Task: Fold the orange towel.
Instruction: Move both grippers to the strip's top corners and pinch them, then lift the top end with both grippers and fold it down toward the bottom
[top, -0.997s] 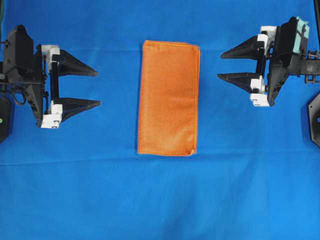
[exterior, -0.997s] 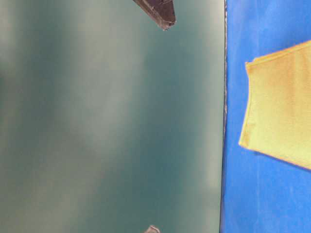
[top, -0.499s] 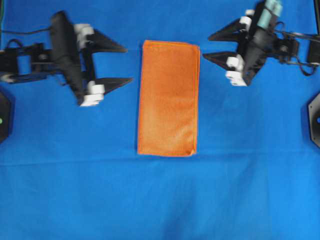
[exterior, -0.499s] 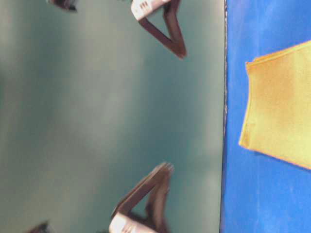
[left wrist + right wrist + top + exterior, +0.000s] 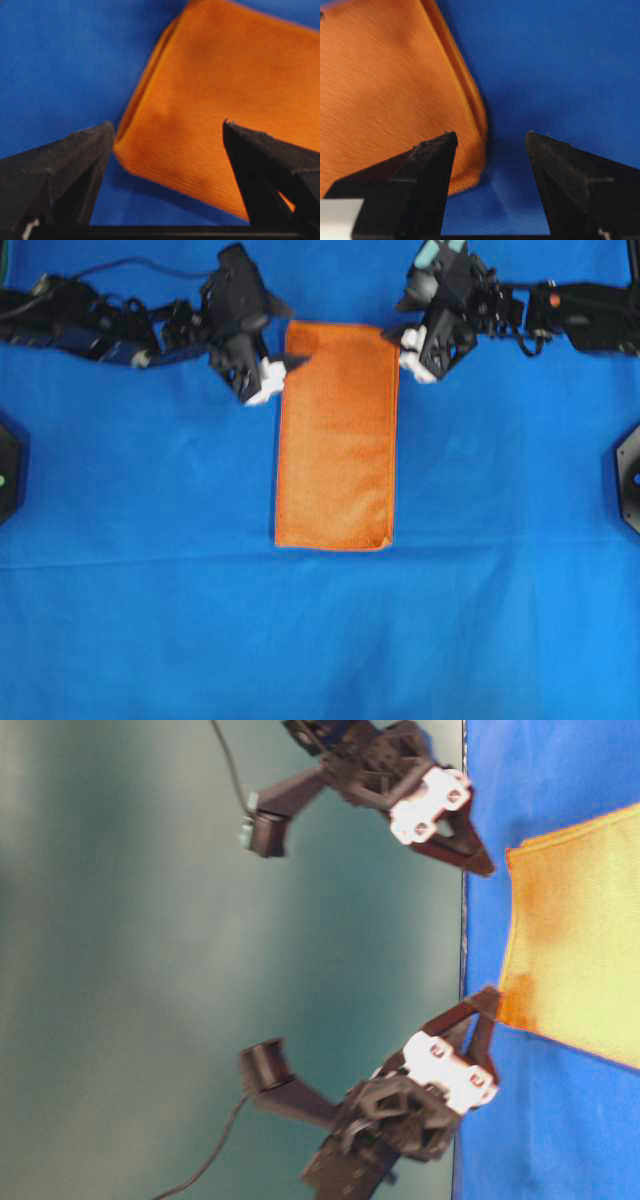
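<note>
Both grippers now at orange towel's far end.

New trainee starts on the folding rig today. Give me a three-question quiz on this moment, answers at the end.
1. True or false: the orange towel lies as a long rectangle on the blue tablecloth.
2. Which corners of the towel are the left gripper and right gripper at in the overhead view? A) top corners B) bottom corners C) one of each
3. Are the fingers of the left gripper closed on cloth, or open around a corner?

Key: 1 true; 2 A; 3 open, spread either side of the corner.
</note>
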Available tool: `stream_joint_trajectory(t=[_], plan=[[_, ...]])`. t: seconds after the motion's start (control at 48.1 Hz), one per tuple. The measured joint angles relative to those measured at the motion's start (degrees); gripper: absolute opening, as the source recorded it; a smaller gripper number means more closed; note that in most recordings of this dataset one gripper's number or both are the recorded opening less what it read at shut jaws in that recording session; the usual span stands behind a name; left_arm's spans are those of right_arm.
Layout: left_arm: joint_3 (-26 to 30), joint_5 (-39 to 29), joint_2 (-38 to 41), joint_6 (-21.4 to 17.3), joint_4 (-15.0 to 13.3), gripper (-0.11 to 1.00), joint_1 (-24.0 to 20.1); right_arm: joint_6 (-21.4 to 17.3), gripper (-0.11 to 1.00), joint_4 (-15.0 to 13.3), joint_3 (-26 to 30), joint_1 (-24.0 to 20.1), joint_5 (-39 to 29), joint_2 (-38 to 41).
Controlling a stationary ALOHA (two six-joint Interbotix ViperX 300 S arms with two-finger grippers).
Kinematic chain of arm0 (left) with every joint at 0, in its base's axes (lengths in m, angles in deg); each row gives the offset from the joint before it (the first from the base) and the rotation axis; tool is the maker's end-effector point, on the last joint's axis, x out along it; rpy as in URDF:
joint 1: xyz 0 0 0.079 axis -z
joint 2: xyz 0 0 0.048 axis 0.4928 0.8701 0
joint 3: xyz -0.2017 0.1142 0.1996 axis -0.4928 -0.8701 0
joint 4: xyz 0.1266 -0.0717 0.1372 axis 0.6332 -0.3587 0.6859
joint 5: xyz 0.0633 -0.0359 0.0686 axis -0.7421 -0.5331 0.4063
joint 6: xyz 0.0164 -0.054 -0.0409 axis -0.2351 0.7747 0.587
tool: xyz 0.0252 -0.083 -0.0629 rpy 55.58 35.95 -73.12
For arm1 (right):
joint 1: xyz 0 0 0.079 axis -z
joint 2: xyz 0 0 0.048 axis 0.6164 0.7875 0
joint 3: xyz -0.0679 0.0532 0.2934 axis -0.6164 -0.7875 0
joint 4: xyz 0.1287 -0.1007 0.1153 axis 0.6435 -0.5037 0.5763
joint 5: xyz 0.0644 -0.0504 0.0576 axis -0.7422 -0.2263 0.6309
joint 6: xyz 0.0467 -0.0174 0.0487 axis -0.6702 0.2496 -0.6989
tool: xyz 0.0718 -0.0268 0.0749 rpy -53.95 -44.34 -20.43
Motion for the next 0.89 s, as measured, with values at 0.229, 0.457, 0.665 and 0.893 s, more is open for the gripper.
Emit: stream_joint_trajectory(t=[0.229, 0.457, 0.665, 0.893], plan=[[1.3, 1.8, 4.4, 0.0, 0.0, 0.83, -2.9, -0.3, 0.61, 0.1, 0.2, 1.1, 1.4, 3.6], [1.4, 2.0, 5.8, 0.2, 0.0, 0.7, -3.6, -0.2, 0.55, 0.2, 0.1, 1.1, 3.6, 5.2], [1.3, 2.0, 5.8, 0.2, 0.0, 0.22, -3.2, 0.5, 0.06, 0.2, 0.1, -0.3, 3.5, 5.3], [1.3, 2.0, 5.8, -0.5, 0.0, 0.02, -2.5, 0.4, 0.03, 0.1, 0.2, -0.3, 3.5, 5.2]])
